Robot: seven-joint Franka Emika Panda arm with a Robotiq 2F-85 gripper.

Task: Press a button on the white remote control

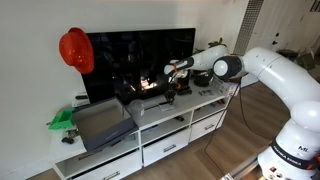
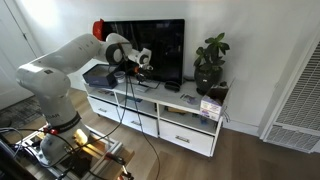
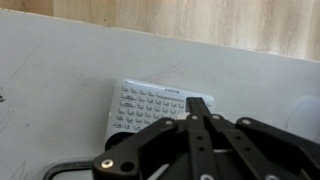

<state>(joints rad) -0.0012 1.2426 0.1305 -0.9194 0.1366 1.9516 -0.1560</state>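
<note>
My arm (image 1: 272,72) is glossy white, built of fat rounded segments, with a black ring (image 1: 228,68) at the joint near the wrist and dark lettering (image 1: 291,153) on its base. The gripper (image 3: 200,104) is all black: flat, angular linkage bars with pale round screw heads (image 3: 103,165) at the pivots. A thin dark cable (image 2: 128,112) hangs from the arm

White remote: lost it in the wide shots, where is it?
In the wrist view the white remote lies on the white cabinet top, buttons up, just under the gripper.
</note>
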